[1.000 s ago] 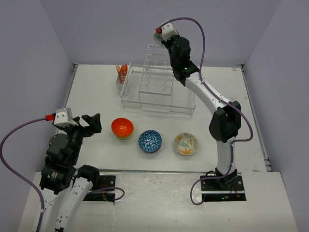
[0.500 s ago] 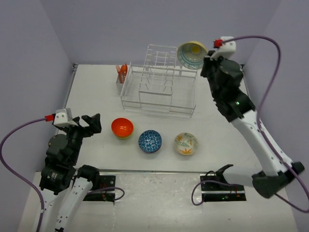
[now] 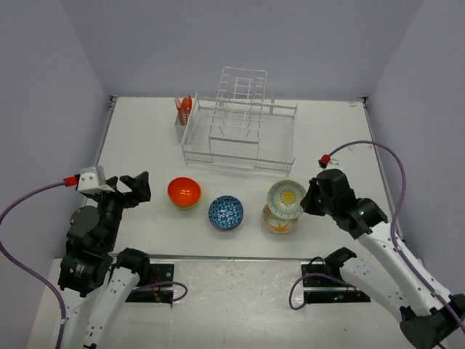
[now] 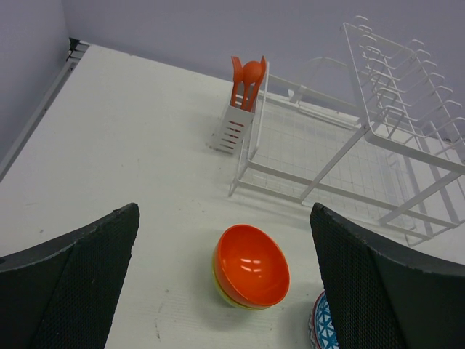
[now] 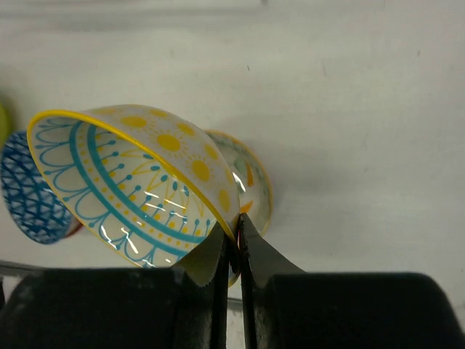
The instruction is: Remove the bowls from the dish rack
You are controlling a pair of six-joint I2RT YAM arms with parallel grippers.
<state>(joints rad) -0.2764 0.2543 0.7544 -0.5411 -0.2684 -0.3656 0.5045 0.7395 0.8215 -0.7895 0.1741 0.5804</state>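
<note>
1. Right gripper (image 5: 234,234): fingers are pinching narrowly on the rim of the white round bowl with yellow centre and teal lines (image 5: 138,182), tilting it so its body is hanging clear ahead of them.
2. Orange-leaf white round bowl (image 5: 253,182): lying just under the fingertips, probably the stacking target.
3. Left gripper (image 3: 134,186): fingers are spreading wide, holding nothing. A plain orange glossy bowl (image 4: 251,265) is sitting ahead between them, nested in a lime green bowl (image 4: 220,289).
4. White wire dish rack (image 3: 240,138): standing well beyond both grippers, showing 0 bowls.

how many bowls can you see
5: orange bowl nested in a green one, blue bowl beside it, leaf-patterned bowl, and the yellow-centred bowl held by the right hand over it. Another may hide under the blue.
</note>
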